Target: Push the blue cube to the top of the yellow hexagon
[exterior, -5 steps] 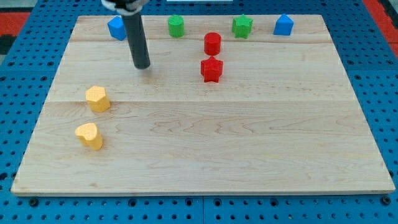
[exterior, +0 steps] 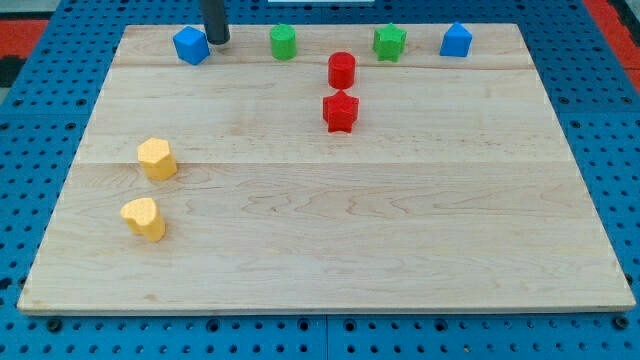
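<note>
The blue cube (exterior: 191,45) sits near the board's top edge at the view's upper left. My tip (exterior: 217,39) is just to the right of the cube, close beside it; I cannot tell if they touch. The yellow hexagon (exterior: 157,158) lies at the left of the board, well below the cube. A second yellow block, heart-shaped (exterior: 144,218), lies just below the hexagon.
Along the top edge stand a green block (exterior: 284,42), a green star-like block (exterior: 389,42) and a blue house-shaped block (exterior: 456,40). A red cylinder (exterior: 342,70) and a red star (exterior: 340,111) sit near the upper middle. The wooden board (exterior: 330,240) rests on a blue pegboard.
My tip has moved up the view, from the board below and right of the blue cube to the top edge right beside it. No block has moved.
</note>
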